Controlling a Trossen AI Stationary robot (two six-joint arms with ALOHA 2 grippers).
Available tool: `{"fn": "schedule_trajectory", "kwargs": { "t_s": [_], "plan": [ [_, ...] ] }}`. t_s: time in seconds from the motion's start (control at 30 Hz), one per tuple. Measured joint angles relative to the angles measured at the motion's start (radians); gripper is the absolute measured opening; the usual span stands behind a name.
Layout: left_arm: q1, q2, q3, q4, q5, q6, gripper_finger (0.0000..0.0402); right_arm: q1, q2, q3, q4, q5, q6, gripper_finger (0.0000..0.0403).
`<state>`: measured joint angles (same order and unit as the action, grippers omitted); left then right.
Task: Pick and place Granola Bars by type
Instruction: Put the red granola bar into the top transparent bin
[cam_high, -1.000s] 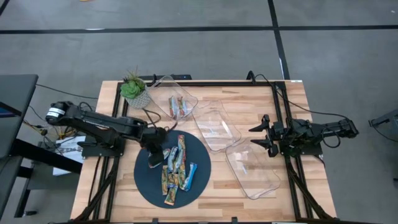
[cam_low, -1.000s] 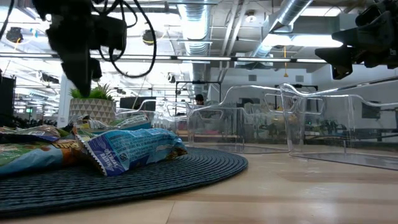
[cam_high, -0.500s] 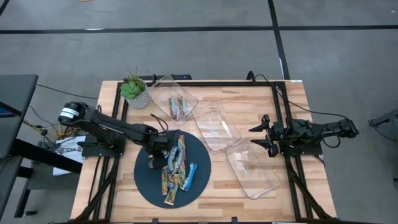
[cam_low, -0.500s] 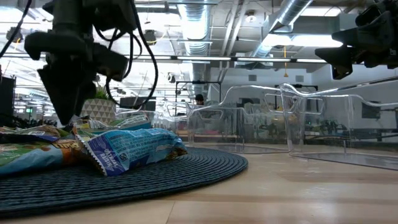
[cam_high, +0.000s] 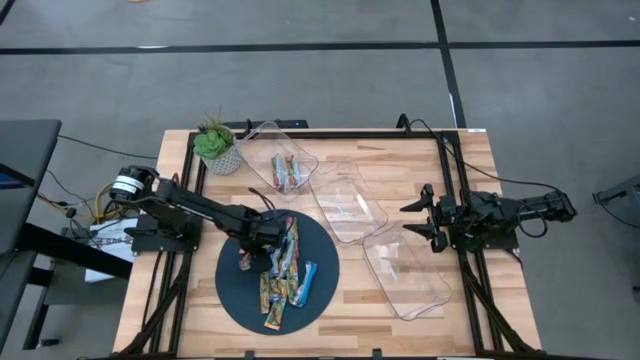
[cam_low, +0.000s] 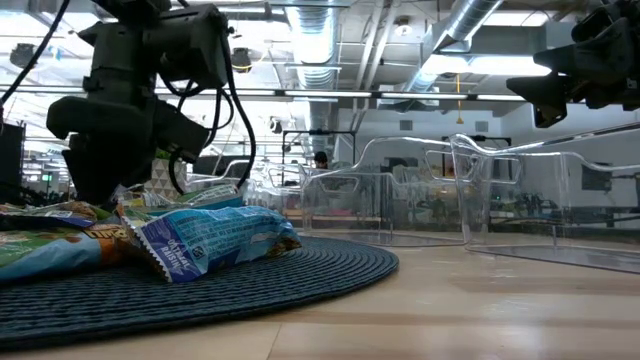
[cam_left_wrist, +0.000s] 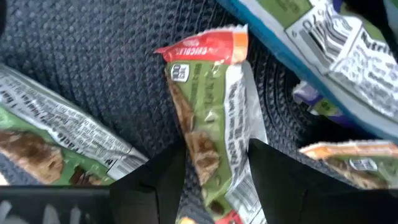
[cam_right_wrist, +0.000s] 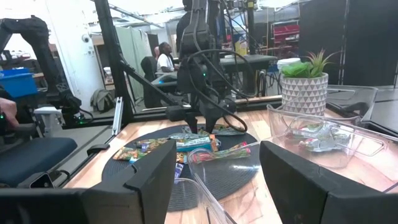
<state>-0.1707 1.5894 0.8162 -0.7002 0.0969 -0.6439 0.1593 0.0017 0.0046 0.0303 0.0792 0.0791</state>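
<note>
Left tool down over a green bar on the dark mat.

The left tool (cam_high: 272, 236) stood with its fingers (cam_left_wrist: 155, 180) spread either side of a green-and-red granola bar (cam_left_wrist: 208, 124), not closed on it. More bars (cam_high: 282, 275) lay piled on the round mat (cam_high: 235, 295); two sat in a clear tray (cam_high: 262, 140). The right tool (cam_high: 412, 218) waited open, beside the surface's right edge.

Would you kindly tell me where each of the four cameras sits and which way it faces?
High view: overhead, looking straight down on the table; both arms show.
Low view: at tabletop height, looking level across the mat; left gripper descends.
Left wrist view: on the left arm, looking down at a green granola bar between its open fingers.
Right wrist view: on the idle right arm, facing across the table; its open fingers show.
All four share the mat's bars.
</note>
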Motion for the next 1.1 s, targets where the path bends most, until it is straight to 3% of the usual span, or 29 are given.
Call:
{"fn": "schedule_trajectory", "kwargs": {
  "t_s": [0.17,0.6,0.8,1.1],
  "plan": [
    [0.0,0.0,0.0,0.002,0.0,-0.008,0.0155,0.0,0.0,0.0,0.0,0.0,0.0,0.0224],
    [0.0,-0.01,0.0,0.002,0.057,-0.008,0.0031,0.0,0.0,0.0,0.0,0.0,0.0,0.0224],
    [0.027,-0.102,0.0,0.002,0.038,-0.015,0.0026,0.0,0.0,0.0,0.0,0.0,0.0,0.0224],
    [0.117,-0.322,-0.001,0.041,-0.101,-0.113,0.0033,0.0,0.0,0.0,0.0,0.0,0.0,0.0224]
  ]
}}
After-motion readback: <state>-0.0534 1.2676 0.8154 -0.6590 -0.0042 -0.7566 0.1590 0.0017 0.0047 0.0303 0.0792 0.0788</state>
